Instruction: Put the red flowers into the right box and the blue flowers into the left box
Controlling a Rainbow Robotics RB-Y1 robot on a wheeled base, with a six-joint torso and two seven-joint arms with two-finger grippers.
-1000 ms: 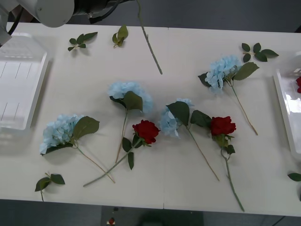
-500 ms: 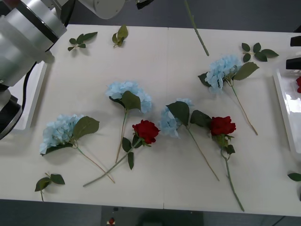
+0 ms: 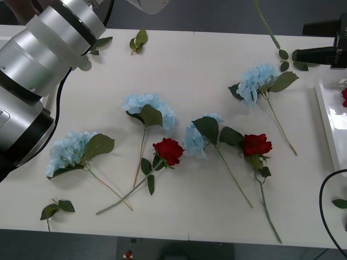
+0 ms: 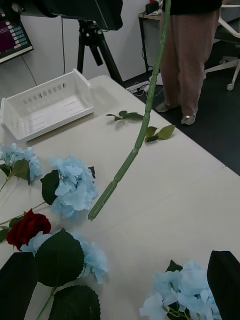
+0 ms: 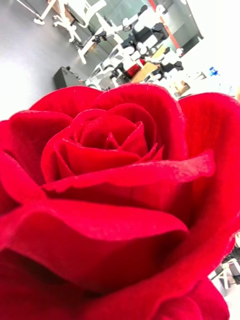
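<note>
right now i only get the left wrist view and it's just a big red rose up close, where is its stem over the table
Observer: In the front view a green stem hangs over the far edge of the table, right of centre, just beyond a blue flower.
Operator: is the right box close
Observer: The right box sits at the table's right edge, with a red bloom already inside.
Operator: anything in the way
Observer: The right gripper hovers open by that box's far end, between the stem and the box.
</note>
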